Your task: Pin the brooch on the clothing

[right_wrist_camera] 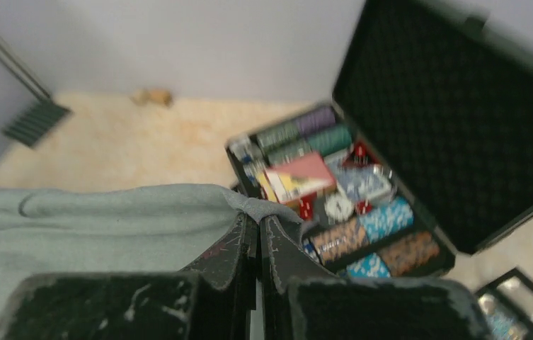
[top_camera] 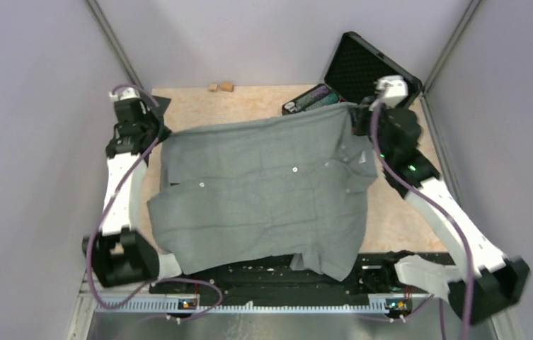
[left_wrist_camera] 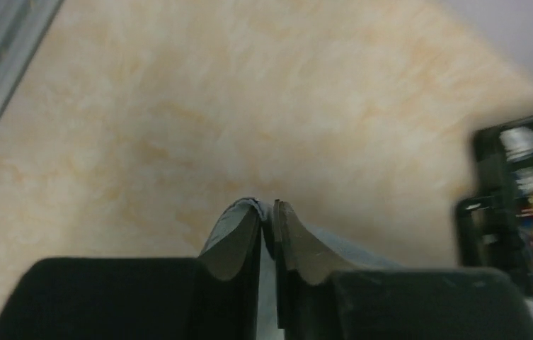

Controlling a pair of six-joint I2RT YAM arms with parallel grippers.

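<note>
Black arm mounts: left mount and right mount stand at the near edge, at either end of a dark rail.
Pale beige marbled worktop: shows beyond the cloth and to its right.
Large grey short-sleeved button-up shirt: spread across the middle of the worktop with its collar toward the right. Its near edge is draped over the dark rail, and both far corners are gripped.
Open black case with foam-lined lid: at the far right corner, holding chips and cards, with the shirt's far right corner held up in front of it.
Left hand: fingers pressed together, pinching a fold at the shirt's far left corner.
Right hand: fingers pressed together on a shirt fold, just before the case.
Small pale buttons: in a line across the shirt toward the collar.
Two small tan lumps: by the far wall, apart from the shirt.
</note>
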